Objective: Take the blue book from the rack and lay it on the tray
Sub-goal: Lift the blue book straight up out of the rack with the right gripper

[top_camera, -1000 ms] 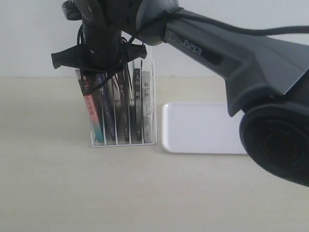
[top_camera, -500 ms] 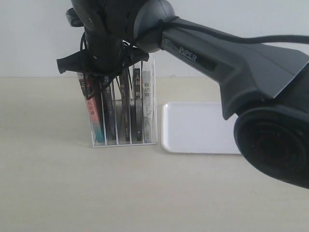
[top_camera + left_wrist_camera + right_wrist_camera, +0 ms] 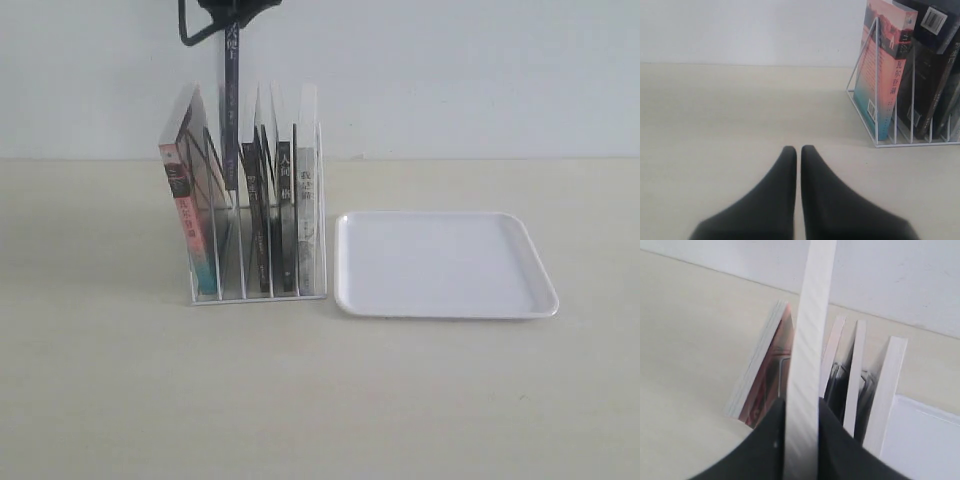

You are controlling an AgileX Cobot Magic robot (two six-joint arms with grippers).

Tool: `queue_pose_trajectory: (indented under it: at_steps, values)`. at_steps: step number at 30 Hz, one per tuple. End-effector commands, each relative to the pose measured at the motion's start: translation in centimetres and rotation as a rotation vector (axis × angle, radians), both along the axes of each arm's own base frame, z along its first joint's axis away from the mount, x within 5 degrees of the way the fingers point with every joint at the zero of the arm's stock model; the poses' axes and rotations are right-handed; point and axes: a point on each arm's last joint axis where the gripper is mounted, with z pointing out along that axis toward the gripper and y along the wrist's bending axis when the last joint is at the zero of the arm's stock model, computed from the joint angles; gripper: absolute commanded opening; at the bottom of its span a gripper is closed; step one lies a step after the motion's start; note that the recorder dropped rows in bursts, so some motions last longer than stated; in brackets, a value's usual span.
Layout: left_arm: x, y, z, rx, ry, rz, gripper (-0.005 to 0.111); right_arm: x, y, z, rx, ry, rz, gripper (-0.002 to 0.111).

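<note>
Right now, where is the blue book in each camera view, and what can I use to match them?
Exterior view: the blue book is upper left, raised, with its lower end between the rack wires.
Left wrist view: I cannot pick it out among the dark books.
Right wrist view: its white page edge runs up the middle.
Shared landmark: the pink-and-teal book.

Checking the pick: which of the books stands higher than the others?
The blue book with the dark blue spine: the right claw holds it partly out of the rack, while the other books sit in their slots.
</note>
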Motion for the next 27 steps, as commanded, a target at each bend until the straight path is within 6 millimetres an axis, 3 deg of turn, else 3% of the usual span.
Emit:
queue_pose_trajectory:
  at_steps: [1, 17, 22, 25, 27]
  values:
    - [0.0, 0.0, 0.1, -0.004, -0.012, 0.002, 0.004, 0.0, -0.9, 0.5, -0.034, -0.011, -0.022, 0.000]
    - [0.0, 0.0, 0.1, -0.004, -0.012, 0.002, 0.004, -0.3, -1.2, 1.3, -0.024, -0.022, -0.020, 0.000]
    - [0.0, 0.0, 0.1, -0.004, -0.012, 0.002, 0.004, -1.9, -3.1, 4.7, 0.024, -0.081, -0.012, 0.000]
    - [0.0, 0.0, 0.1, -0.004, -0.012, 0.002, 0.004, -4.6, -6.8, 9.9, 0.050, -0.215, -0.016, 0.000]
    - [0.0, 0.0, 0.1, -0.004, -0.012, 0.002, 0.004, -5.4, -8.6, 11.7, 0.028, -0.297, -0.057, 0.000]
